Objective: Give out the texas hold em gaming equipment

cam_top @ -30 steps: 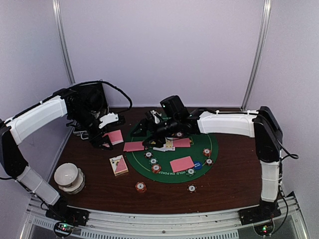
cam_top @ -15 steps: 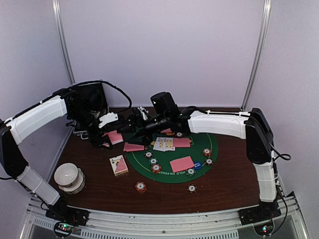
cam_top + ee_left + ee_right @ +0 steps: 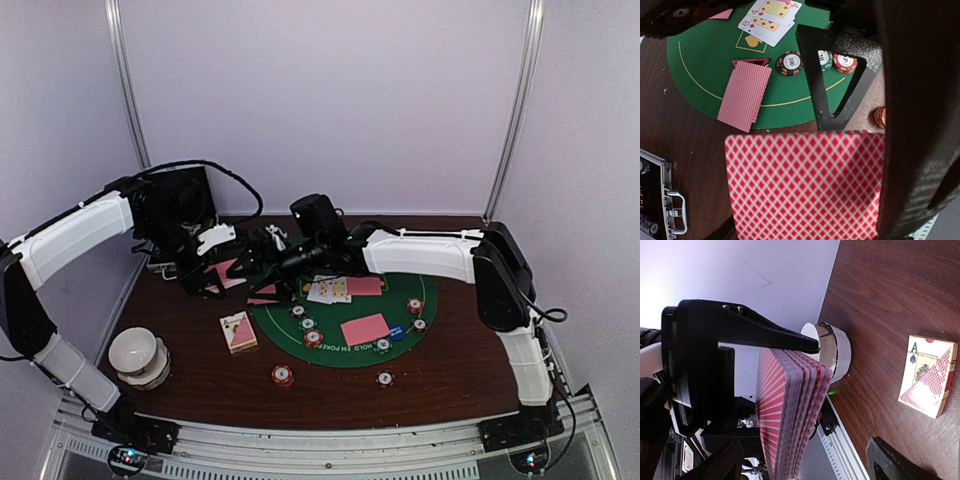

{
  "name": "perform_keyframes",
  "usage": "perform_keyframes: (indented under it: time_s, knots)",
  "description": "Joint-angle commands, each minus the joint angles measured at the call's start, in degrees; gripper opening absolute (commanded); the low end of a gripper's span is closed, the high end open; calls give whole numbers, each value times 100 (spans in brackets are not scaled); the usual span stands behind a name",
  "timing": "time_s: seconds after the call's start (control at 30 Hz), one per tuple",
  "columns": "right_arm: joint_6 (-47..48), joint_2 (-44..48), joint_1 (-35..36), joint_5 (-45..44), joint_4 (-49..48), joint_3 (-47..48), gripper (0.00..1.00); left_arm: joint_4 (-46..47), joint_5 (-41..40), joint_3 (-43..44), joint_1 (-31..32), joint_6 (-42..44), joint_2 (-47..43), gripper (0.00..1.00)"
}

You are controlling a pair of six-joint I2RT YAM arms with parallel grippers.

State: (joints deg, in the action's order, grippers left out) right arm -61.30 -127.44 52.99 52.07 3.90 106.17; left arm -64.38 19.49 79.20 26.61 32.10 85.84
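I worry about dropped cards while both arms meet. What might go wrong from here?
1. The open right gripper seems to straddle the whole stack of pink-backed playing cards that the left gripper holds; closing may pinch several cards, not one.
2. The stack hangs above the dark wooden table; a bump may scatter cards.

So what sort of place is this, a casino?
Probably a robot test booth, not a casino: plain white panel walls, white robot arms bolted by the table, and only a small green poker mat.
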Motion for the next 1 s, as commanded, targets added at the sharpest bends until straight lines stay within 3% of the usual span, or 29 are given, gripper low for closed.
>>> perform_keyframes:
  time_s: [0.0,0.47,0.97]
  knots:
    - [-164,-210,18,-197,-253,303,88,122,237,210,2,4,28,0]
    - [-732,-148,-44,-751,-1357,-274,83,122,234,206,2,-50,-23,0]
    - [-1162,-595,-46,-23,-1689,156,83,120,215,176,8,-30,-20,0]
